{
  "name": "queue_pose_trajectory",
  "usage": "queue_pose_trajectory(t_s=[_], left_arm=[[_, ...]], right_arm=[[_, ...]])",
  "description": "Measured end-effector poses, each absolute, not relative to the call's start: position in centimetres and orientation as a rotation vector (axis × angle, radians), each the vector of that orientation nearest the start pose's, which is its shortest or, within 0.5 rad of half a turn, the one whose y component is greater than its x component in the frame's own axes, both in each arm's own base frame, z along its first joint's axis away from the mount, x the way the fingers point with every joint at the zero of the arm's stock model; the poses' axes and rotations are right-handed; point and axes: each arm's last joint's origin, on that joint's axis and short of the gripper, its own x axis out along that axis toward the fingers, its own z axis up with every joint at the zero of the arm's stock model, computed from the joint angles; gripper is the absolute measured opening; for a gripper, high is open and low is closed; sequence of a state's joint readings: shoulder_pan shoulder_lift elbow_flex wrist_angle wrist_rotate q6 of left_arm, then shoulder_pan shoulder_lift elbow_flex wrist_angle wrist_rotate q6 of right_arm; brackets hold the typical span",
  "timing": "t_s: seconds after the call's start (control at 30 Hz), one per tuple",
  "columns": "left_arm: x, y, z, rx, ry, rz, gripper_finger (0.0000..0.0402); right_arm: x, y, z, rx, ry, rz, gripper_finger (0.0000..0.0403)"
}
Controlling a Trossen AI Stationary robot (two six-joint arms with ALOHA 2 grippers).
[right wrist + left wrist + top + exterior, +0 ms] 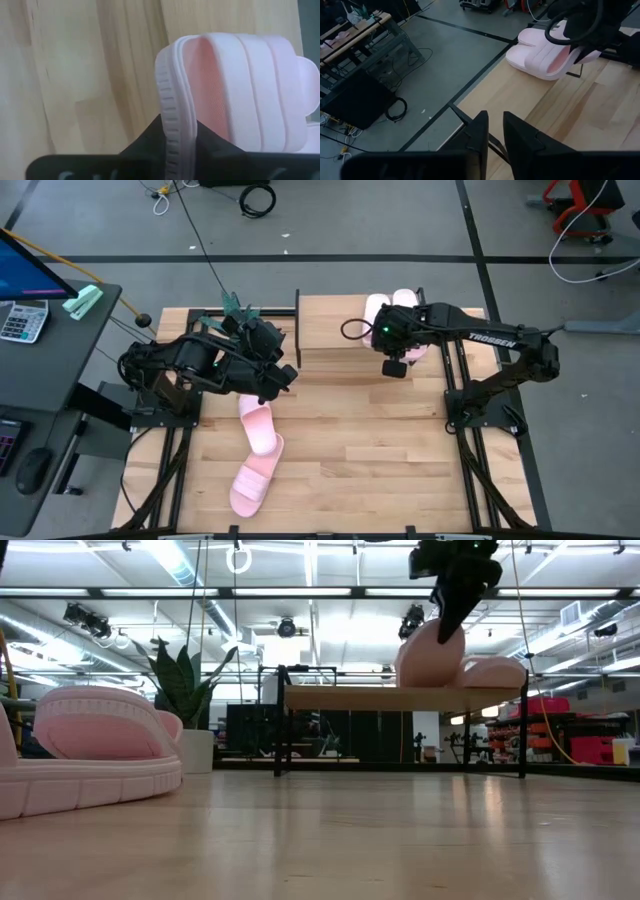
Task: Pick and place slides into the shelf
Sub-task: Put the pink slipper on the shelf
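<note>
Two pale pink slides lie sole-down on the slatted table, one partly over the other; the nearer one fills the low view's left. The shelf stands at the table's far side. Two more slides are on its plank top: one lies flat, the other is tipped up under my right gripper, which is shut on it. My left gripper hovers beside the shelf's left end, above the table slides, with a narrow gap between its fingers and nothing in them. My right gripper pinches the tipped slide by the ribbed rim of its sole, one finger on each side of that edge. The fingers come from above, pointing down. The slide stands on edge and tilted, its lower end on the shelf's plank top.
The shelf's black frame bar is just ahead of my left fingers. A desk with a calculator stands off the table's left side. Bare plank shows on the shelf's left half, and bare tabletop lies near and right.
</note>
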State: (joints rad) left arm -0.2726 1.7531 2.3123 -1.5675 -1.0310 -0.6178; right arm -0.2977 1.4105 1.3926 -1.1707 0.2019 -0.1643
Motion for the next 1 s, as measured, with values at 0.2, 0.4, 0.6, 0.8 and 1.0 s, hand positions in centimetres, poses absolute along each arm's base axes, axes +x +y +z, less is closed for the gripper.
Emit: queue_pose_trajectory(t_s=[0.2, 0.4, 0.6, 0.8, 1.0], left_arm=[[28.39, -5.36, 47.4, 0.067, 0.56, 0.892, 0.0068], [28.38, -5.35, 47.41, 0.066, 0.56, 0.892, 0.006], [28.38, -5.35, 47.41, 0.066, 0.56, 0.892, 0.0064], [28.38, -5.38, 47.41, 0.061, 0.557, 0.893, 0.0071], [28.37, -5.42, 47.4, 0.061, 0.557, 0.892, 0.0065]], right_arm=[[24.65, -8.13, 33.02, -0.056, 1.228, -0.336, 0.0074], [24.67, -8.07, 32.99, -0.022, 1.222, -0.329, 0.0093], [24.65, -8.1, 32.97, -0.016, 1.224, -0.323, 0.0123], [24.58, -8.04, 32.93, 0.005, 1.229, -0.312, 0.0152], [24.63, -7.98, 32.92, 0.056, 1.218, -0.321, 0.0168]])
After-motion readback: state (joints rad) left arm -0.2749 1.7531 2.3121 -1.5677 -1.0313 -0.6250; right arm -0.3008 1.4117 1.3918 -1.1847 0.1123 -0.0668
